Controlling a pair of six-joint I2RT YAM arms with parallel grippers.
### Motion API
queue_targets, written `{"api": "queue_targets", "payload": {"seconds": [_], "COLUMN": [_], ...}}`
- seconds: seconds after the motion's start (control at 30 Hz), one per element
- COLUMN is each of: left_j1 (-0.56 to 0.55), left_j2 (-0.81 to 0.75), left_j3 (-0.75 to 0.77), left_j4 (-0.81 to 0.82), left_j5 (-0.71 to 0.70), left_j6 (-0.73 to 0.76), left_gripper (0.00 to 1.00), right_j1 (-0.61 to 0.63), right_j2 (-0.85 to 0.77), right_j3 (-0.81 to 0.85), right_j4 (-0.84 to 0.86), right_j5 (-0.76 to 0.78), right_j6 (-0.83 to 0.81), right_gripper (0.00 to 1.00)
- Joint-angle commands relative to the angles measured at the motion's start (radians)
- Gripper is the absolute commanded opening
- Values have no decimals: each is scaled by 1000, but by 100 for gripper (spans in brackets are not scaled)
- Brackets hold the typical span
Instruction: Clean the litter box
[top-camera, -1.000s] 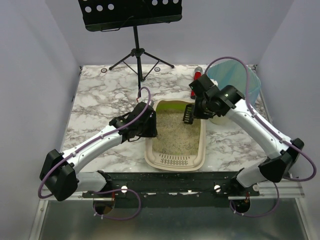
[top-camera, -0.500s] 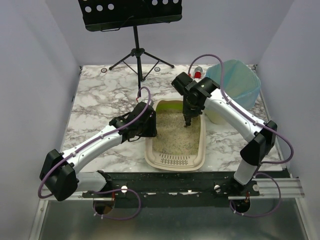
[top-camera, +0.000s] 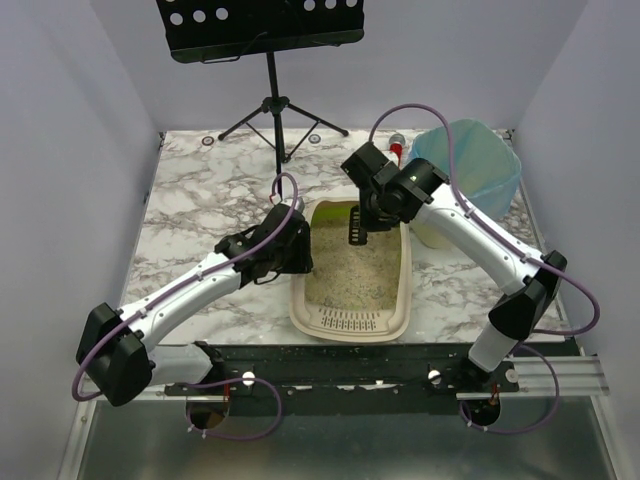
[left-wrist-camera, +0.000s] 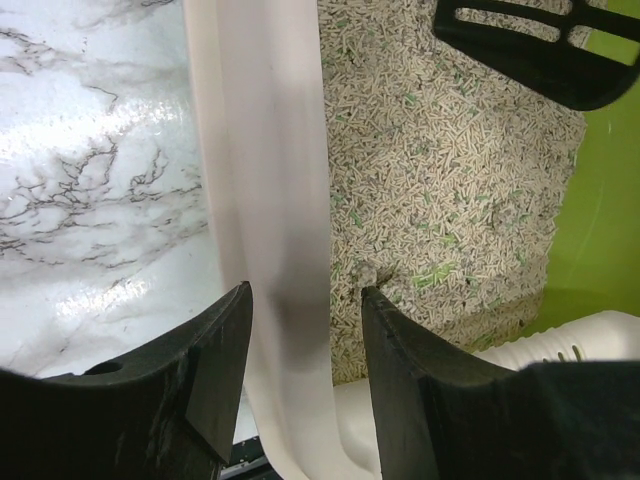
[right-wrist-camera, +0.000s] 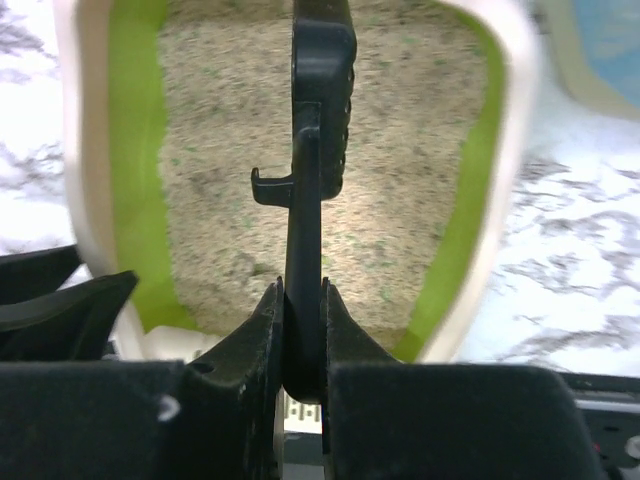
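Observation:
The litter box (top-camera: 405, 272) is a beige tray with a lime-green inner rim (right-wrist-camera: 135, 150) and tan granules (left-wrist-camera: 440, 180); its slotted grille faces the arm bases. My left gripper (top-camera: 300, 250) (left-wrist-camera: 305, 290) straddles the box's left wall (left-wrist-camera: 265, 150), one finger outside and one inside against the granules, half open around it. My right gripper (top-camera: 372, 208) (right-wrist-camera: 300, 285) is shut on the handle of a black slotted scoop (top-camera: 355, 228) (right-wrist-camera: 320, 80). The scoop hangs edge-on over the far end of the box, just above the granules, and its head (left-wrist-camera: 530, 50) shows in the left wrist view.
A bin lined with a blue bag (top-camera: 470, 165) stands at the back right, with a pale container (top-camera: 435, 237) in front of it and a red object (top-camera: 396, 150) beside it. A black music stand (top-camera: 272, 100) rises at the back centre.
My right arm has shifted slightly left over the far end of the litter box, carrying the scoop. The left arm has held still at the box wall.

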Motion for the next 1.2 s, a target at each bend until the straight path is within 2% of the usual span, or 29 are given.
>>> {"api": "queue_targets", "payload": {"seconds": [0.0, 0.13, 0.5, 0.77, 0.93, 1.1, 1.17], "left_j1": [-2, -2, -2, -2, -2, -2, -2], "left_j2": [-20, 1, 55, 44, 47, 86, 90], "left_j3": [-5, 7, 26, -17, -33, -33, -39], "left_j4": [-7, -22, -44, -9, 13, 40, 47], "left_j5": [-31, -34, -89, -116, -161, -184, -182], "left_j6": [-5, 3, -8, -108, -164, -192, -191], "left_gripper": [56, 56, 56, 54, 54, 52, 47], "right_j1": [3, 3, 4, 24, 27, 30, 38], "right_j2": [-55, -9, 123, 118, 65, 54, 16], "right_j3": [-25, -8, -3, 64, 11, -20, -34], "right_j4": [-133, -288, -276, -5, 199, 255, 249], "right_j5": [193, 303, 295, 171, 51, -28, -19], "right_j6": [25, 65, 51, -99, -182, -225, -236], "right_gripper": [1, 1, 1, 1, 1, 1, 1]}}
